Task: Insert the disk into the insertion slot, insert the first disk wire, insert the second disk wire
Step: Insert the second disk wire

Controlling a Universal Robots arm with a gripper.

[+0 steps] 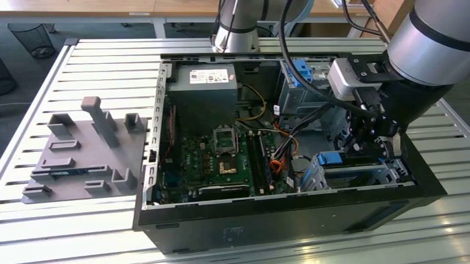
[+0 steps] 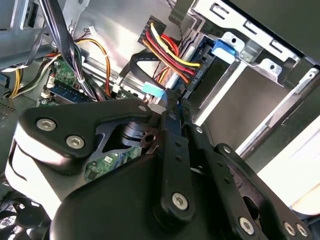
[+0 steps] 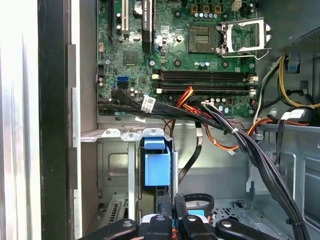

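One gripper (image 2: 172,102) reaches into the open case, its fingers closed on one black wire connector (image 2: 170,97) beside one blue-framed disk (image 1: 332,159) in the insertion slot (image 1: 360,176).

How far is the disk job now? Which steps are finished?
The disk, in its blue frame, already looks seated in the insertion slot. The tool is close to the disk's end, beside the red-yellow wire bundle. Whether either disk wire is plugged in, I cannot tell.
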